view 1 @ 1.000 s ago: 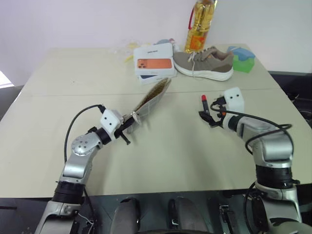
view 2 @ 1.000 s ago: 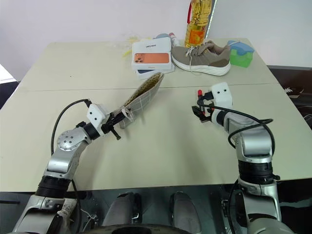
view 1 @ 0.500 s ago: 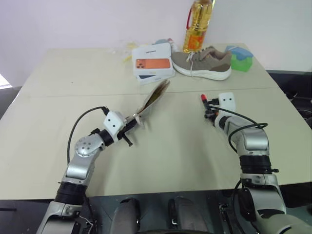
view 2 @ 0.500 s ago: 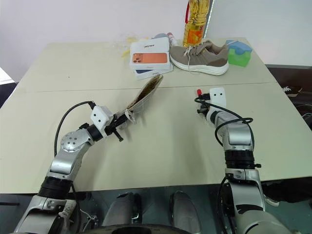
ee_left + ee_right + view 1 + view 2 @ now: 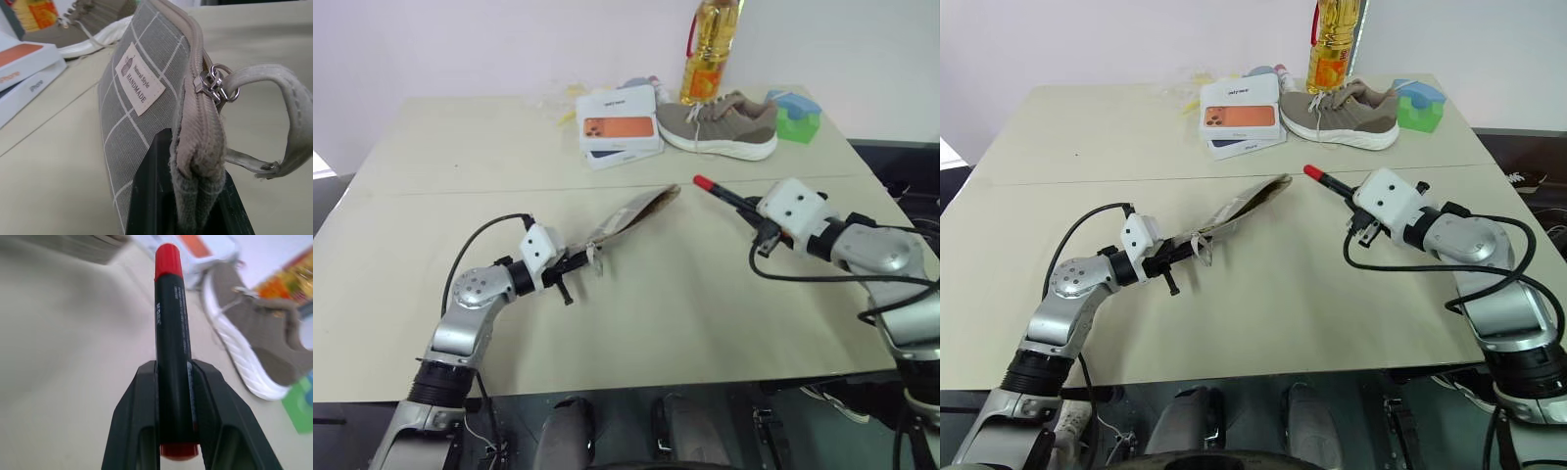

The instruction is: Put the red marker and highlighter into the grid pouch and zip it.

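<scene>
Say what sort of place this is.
Probably a robot test room, not a home: a bare table against a plain wall, set with unrelated things, a shoe, oil bottle and phone box.

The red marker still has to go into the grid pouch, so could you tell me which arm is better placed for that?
The right: its gripper is shut on the red marker, aimed at the grid pouch, which the left gripper holds.
</scene>
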Available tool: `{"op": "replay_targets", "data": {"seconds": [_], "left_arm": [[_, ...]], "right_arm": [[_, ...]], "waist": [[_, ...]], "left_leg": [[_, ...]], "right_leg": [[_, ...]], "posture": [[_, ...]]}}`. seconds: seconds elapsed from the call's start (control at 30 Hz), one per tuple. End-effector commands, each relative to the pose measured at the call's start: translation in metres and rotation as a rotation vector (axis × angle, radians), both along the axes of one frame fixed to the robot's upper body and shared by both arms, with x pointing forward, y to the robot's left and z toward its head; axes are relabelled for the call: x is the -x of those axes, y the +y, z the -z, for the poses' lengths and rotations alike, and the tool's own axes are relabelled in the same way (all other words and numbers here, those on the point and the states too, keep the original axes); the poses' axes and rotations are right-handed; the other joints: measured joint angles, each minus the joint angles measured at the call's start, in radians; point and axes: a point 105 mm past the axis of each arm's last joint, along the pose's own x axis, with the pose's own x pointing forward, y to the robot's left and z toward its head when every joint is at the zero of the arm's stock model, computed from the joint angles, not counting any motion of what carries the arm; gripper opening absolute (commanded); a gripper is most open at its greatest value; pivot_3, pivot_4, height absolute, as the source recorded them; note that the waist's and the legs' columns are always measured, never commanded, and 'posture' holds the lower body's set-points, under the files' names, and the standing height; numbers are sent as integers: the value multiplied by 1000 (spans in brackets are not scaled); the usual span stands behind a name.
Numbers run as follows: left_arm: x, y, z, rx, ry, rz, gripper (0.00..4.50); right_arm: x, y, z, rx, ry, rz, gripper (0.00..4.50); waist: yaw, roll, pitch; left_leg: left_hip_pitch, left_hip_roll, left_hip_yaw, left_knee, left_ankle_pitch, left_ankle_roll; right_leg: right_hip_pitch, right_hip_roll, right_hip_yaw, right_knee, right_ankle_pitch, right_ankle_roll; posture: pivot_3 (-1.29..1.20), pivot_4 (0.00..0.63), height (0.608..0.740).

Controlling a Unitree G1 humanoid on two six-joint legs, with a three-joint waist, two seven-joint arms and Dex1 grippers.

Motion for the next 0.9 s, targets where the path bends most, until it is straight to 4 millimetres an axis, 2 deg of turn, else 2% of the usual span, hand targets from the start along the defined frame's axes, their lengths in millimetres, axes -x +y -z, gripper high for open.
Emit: {"op": "replay_targets", "data": {"seconds": [0.03,0.33,0.47,0.6,0.73,0.87,0.9], "left_arm": [[2,-2,4,-22,17,27,0],[7,-5,7,-25,17,44,0],[11,-8,8,-42,8,77,0],[15,-14,2,-73,-7,140,0],[21,-22,-4,-92,-14,206,0],[22,-25,-7,-96,-13,231,0],[22,-25,-9,-96,-17,231,0]], "right_arm": [[8,14,-8,58,-32,-92,412],[10,20,-9,104,-26,-139,412],[14,25,-7,215,-33,-195,412],[21,43,-2,362,-58,-318,412],[26,66,1,396,-89,-415,412],[29,79,2,393,-91,-457,412],[30,84,2,383,-90,-468,912]], "waist": [[0,0,0],[3,0,0],[3,0,0],[2,0,0],[3,-1,0],[7,-1,1],[6,-1,1]], "left_leg": [[0,0,0,0,0,0],[0,0,0,0,0,0],[0,0,0,0,0,0],[0,0,0,0,0,0],[-1,0,0,0,0,0],[-1,0,0,1,0,0],[-1,0,0,1,0,0]], "right_leg": [[0,0,0,0,0,0],[0,0,0,0,0,0],[0,0,0,0,0,0],[0,0,0,0,0,0],[0,0,0,0,0,0],[0,0,0,-1,0,0],[0,0,0,-1,0,0]], "posture": [[0,150,740],[0,150,740],[0,150,740],[0,150,740],[0,150,740],[0,150,740],[0,150,740]]}}
